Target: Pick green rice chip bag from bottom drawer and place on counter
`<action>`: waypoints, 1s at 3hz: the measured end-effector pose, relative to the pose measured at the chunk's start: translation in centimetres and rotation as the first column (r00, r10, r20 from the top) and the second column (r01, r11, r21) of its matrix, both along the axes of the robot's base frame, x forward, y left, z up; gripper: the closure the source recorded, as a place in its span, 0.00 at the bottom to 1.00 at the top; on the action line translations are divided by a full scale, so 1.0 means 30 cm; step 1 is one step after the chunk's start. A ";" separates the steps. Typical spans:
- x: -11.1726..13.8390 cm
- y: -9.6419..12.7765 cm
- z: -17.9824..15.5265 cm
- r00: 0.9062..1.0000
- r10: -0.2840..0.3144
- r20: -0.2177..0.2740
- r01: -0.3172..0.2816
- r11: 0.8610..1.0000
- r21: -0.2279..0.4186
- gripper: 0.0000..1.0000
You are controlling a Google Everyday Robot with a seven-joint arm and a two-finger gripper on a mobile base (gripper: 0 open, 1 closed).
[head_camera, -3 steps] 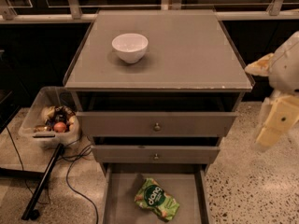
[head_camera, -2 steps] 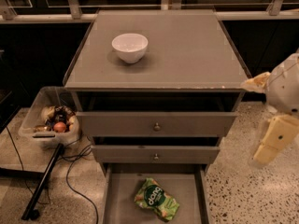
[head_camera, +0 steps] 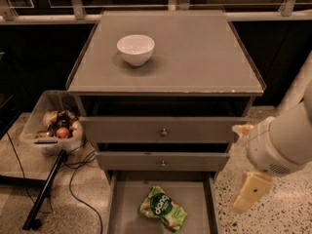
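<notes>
The green rice chip bag [head_camera: 163,208] lies flat on the floor of the pulled-out bottom drawer [head_camera: 127,204], near its middle, logo up. The counter [head_camera: 195,57] is the cabinet's flat grey-brown top. My gripper [head_camera: 239,168] hangs at the right of the cabinet, level with the two upper drawers, on a white arm [head_camera: 285,140]. It is open and empty: one cream finger [head_camera: 251,191] points down beside the drawer's right edge, the other fingertip [head_camera: 242,129] shows higher up. It is right of and above the bag, not touching it.
A white bowl [head_camera: 135,48] stands on the counter's left half. Two upper drawers with small knobs [head_camera: 164,132] are shut. A clear bin of items [head_camera: 51,126] and a black pole with cables [head_camera: 46,189] are on the floor at left. A railing runs behind.
My arm and gripper have moved down and to the left, closer to the cabinet's right side and the open bottom drawer. The bag and bowl have not moved.
</notes>
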State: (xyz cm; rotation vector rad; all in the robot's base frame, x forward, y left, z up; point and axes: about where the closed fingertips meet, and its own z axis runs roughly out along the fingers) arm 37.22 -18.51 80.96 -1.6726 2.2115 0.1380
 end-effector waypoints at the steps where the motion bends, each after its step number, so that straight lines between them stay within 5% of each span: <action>1: 0.053 -0.026 -0.141 0.992 -0.119 0.035 0.119 0.993 0.004 0.00; 2: 0.112 -0.024 -0.119 0.984 -0.147 0.104 0.145 0.989 0.023 0.00; 3: 0.112 -0.024 -0.119 0.984 -0.146 0.104 0.145 0.989 0.023 0.00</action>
